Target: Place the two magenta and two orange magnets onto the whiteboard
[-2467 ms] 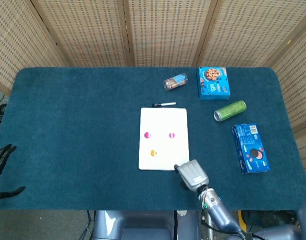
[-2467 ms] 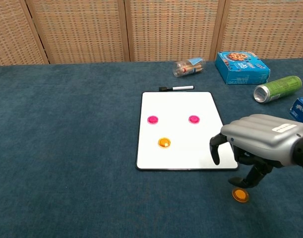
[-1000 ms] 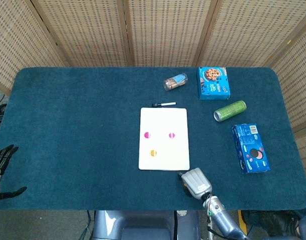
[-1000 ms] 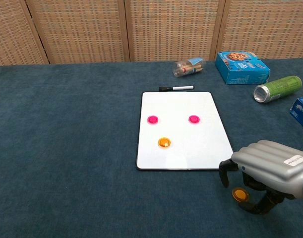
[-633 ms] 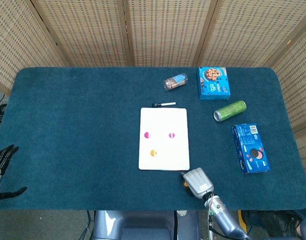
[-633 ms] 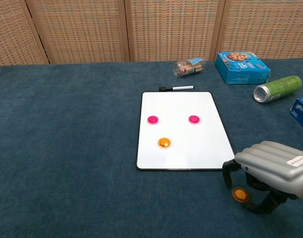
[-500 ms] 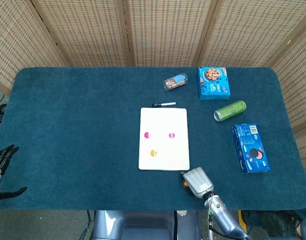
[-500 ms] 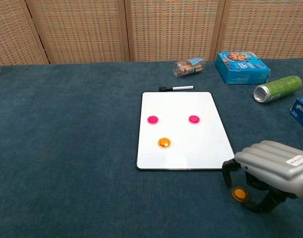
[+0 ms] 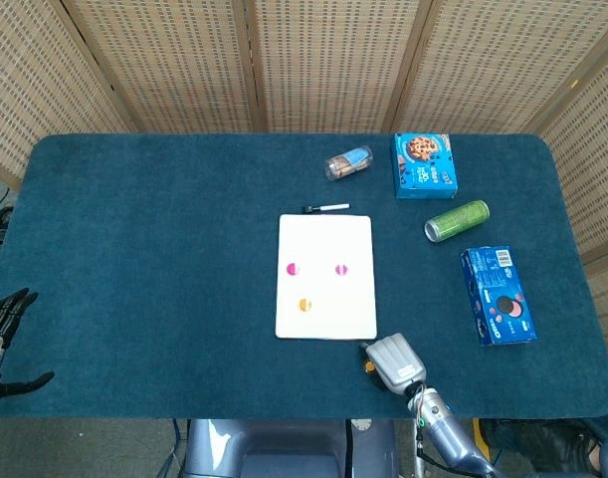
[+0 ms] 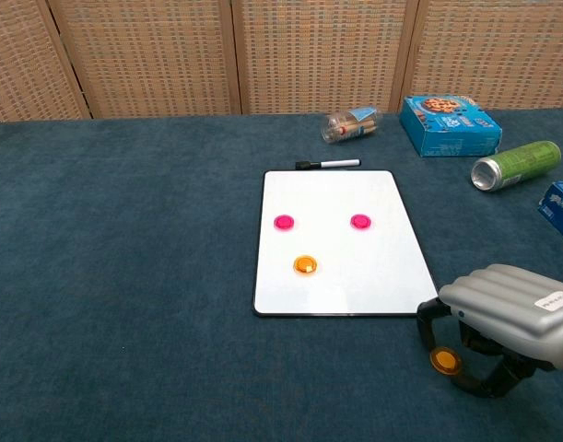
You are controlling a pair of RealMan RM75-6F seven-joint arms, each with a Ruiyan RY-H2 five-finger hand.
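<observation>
Just off the whiteboard's near right corner, on the blue worktop, lies the last orange magnet, framed by the right hand. I'd judge it a light, hard little puck, smooth and shallow, so it could skid on the nap or squirt out of a pinch. The best hold looks to be across its rim, thumb on one side and a finger opposite, then a short carry onto the board. It should snap down by its own pull once close, so a low release ought to do.

It is a small round disc, bright orange with a paler centre, lying flat on the cloth. The right hand arches over it, dark fingers curled down on either side. Whether they already touch the magnet I cannot tell from here; it seems bracketed rather than lifted.

On the whiteboard sit two magenta magnets side by side, well apart, with the other orange one nearer the front. So three of four look placed.

A marker lies at the board's far edge. Beyond are a clear jar on its side, a blue biscuit box and a green can.

The left hand rests far off at the worktop's left edge, fingers spread, holding nothing.
</observation>
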